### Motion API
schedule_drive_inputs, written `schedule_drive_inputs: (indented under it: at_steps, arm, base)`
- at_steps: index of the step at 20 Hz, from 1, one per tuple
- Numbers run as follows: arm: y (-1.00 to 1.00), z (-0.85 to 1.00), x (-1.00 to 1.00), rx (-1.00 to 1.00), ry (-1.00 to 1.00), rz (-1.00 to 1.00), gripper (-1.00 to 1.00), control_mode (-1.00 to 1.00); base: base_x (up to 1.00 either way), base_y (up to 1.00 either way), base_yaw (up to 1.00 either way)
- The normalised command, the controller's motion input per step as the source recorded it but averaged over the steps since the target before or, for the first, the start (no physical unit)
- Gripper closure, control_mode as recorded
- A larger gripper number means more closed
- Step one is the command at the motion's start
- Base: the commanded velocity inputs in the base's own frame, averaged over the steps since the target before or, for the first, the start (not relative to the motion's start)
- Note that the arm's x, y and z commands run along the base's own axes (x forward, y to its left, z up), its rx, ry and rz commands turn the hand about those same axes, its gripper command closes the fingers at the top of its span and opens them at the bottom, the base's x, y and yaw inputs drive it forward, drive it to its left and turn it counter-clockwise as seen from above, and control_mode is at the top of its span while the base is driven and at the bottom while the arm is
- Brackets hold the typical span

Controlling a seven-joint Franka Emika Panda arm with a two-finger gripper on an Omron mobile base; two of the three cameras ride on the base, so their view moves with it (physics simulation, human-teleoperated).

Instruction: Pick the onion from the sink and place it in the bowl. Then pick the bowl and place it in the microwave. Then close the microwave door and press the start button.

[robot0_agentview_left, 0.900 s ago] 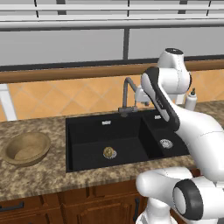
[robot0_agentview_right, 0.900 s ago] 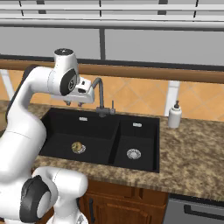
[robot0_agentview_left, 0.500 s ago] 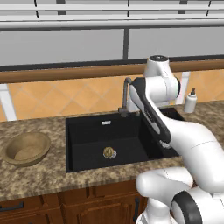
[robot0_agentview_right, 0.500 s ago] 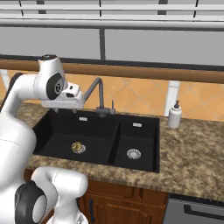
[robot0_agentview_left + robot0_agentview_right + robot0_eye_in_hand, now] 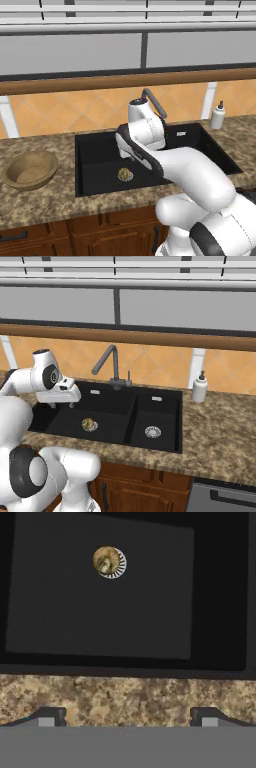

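Speckled brown stone counter (image 5: 45, 200) frames the black two-basin sink (image 5: 100, 177); the small yellowish-tan onion (image 5: 106, 561) sits over its drain, below the wide-apart, empty gripper (image 5: 127, 716).

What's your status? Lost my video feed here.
Gripper open, empty, above the sink's front edge. Onion sits on the drain in the big basin. Bowl empty on the counter. Nothing blocking.

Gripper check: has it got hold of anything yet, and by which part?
Nothing is held. The gripper is open and empty above the sink; the onion sits on the basin drain.
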Motion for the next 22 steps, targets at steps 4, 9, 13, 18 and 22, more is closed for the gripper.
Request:
schedule_drive_inputs:
  at_steps: [4,9,13,18,22]
  arm:
    - [0.27,-0.75,0.83,-0.19,0.05,-0.13,-1.0,-1.0]
    - [0.11,-0.82,0.65,-0.2,0.06,-0.04,-1.0,-1.0]
    - [0.0,-0.74,0.48,-0.05,0.25,0.0,-1.0,-1.0]
    - [0.0,-0.68,0.49,-0.05,0.23,0.0,-1.0,-1.0]
    - [0.0,-0.5,0.41,-0.09,0.06,-0.01,-1.0,-1.0]
  base:
    - [0.0,0.0,0.0]
    - [0.0,0.0,0.0]
    - [0.0,0.0,0.0]
    - [0.0,0.0,0.0]
    - [0.0,0.0,0.0]
